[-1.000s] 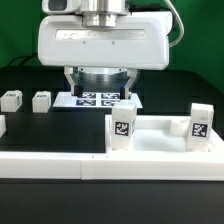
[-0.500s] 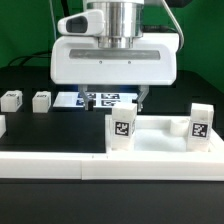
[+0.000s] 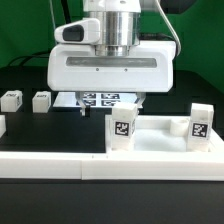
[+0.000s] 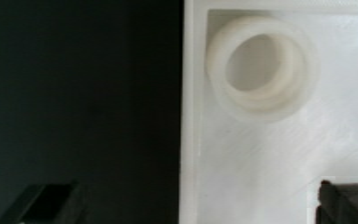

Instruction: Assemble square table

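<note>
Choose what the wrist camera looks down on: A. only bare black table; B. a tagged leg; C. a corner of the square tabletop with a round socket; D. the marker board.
C: the square tabletop, with its round socket, shows beside the black table.

No legible words or numbers, only black-and-white tags (image 3: 122,129) on block legs (image 3: 199,110) and marker board (image 3: 108,99).

the claw (image 3: 110,104) hangs spread wide, and behind it the marker board (image 3: 100,99) lies flat on the dark desk (image 3: 45,132). a small loose leg (image 3: 10,99) and another (image 3: 41,99) sit apart toward the exterior view's left. up front the white slab (image 3: 155,150) has a tagged leg (image 3: 121,131) upright toward one side and a second (image 3: 199,122) toward the other
</note>
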Available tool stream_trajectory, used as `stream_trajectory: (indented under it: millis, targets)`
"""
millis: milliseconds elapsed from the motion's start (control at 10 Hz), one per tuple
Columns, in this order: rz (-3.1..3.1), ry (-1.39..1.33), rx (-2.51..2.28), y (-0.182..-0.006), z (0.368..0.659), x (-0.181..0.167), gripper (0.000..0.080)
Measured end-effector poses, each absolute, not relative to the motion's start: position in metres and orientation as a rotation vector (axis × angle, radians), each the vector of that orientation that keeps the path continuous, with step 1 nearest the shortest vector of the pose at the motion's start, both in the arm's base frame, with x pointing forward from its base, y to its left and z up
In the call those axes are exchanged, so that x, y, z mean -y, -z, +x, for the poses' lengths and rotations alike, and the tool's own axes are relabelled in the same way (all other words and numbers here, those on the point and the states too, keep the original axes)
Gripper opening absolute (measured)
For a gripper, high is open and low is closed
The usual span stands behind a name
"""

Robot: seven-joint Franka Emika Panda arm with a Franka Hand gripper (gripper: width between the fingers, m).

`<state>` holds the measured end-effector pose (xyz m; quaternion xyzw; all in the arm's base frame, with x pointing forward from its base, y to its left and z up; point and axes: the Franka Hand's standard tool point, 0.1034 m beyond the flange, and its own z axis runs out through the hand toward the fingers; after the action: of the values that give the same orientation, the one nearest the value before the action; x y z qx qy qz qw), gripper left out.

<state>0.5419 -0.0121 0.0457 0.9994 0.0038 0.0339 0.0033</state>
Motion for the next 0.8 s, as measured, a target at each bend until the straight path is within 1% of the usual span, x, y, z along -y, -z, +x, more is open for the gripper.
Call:
stream_trajectory:
  millis: [100,200,300,400,700,800]
  targets:
    - [3.137,-0.091,-0.003,-0.044,0.540,0.014,0.0649]
    - [3.169,0.005,0.041,-0.037,0.536,0.022,0.0649]
    - [3.167,0.003,0.051,-0.035,0.544,0.024,0.0649]
    - [3.168,0.009,0.051,-0.030,0.545,0.020,0.0649]
    - [3.159,0.026,0.118,-0.009,0.545,0.006,0.0649]
    - [3.157,0.030,0.122,-0.008,0.545,0.007,0.0649]
